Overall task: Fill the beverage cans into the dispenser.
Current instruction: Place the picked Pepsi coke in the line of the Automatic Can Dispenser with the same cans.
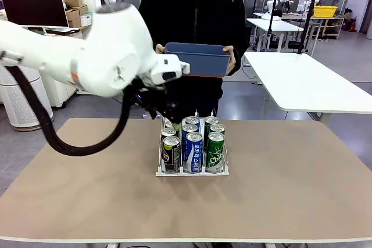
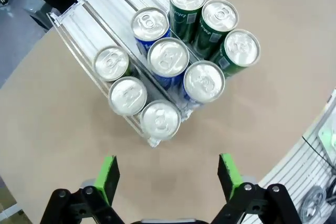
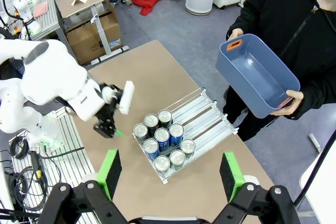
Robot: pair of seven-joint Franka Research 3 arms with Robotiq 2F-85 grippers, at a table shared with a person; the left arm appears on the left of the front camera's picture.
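The clear dispenser (image 1: 192, 172) stands mid-table, and its three lanes hold several beverage cans. Green cans (image 1: 215, 149) fill the right lane, blue cans (image 1: 193, 152) the middle and dark cans (image 1: 171, 154) the left. My left gripper (image 1: 168, 117) hovers just off the rack's near left corner. In the left wrist view my left gripper (image 2: 168, 177) is open and empty above bare table. Beyond it stand the green cans (image 2: 218, 17), blue cans (image 2: 168, 56) and dark cans (image 2: 128, 95). My right gripper (image 3: 170, 174) is open, high above the dispenser (image 3: 202, 111).
A person at the far edge holds an empty blue bin (image 1: 197, 59) with both hands, seen also as the blue bin (image 3: 257, 74) from above. The rear halves of the lanes (image 2: 105, 9) are bare. The left arm (image 3: 58, 85) leans in over the table.
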